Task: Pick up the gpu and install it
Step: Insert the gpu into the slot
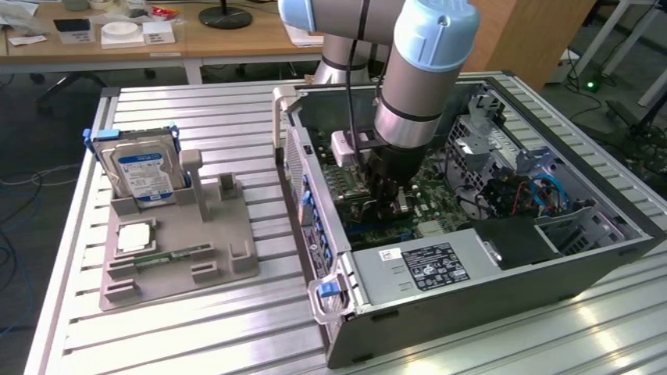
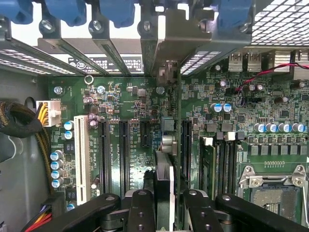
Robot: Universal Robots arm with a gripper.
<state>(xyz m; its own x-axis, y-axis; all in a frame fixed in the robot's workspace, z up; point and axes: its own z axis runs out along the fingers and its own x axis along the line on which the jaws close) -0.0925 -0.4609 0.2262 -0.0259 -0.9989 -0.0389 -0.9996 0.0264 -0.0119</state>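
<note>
Gpu [image 2: 165, 164] gripped upright inside the computer case [image 1: 469, 305].
At the centre of the exterior view, the arm's [image 1: 417, 86] jaws, set narrow, clamp the gpu edge-on over the motherboard [image 2: 120, 96] slots; a hard drive [image 1: 140, 172] stands at the left on the desk [image 1: 208, 109].

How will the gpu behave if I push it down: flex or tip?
Probably stiff: the gpu is a thin board backed by a dark cooler block. Held on edge in the gripper, it may tilt if pushed off-centre.
</note>
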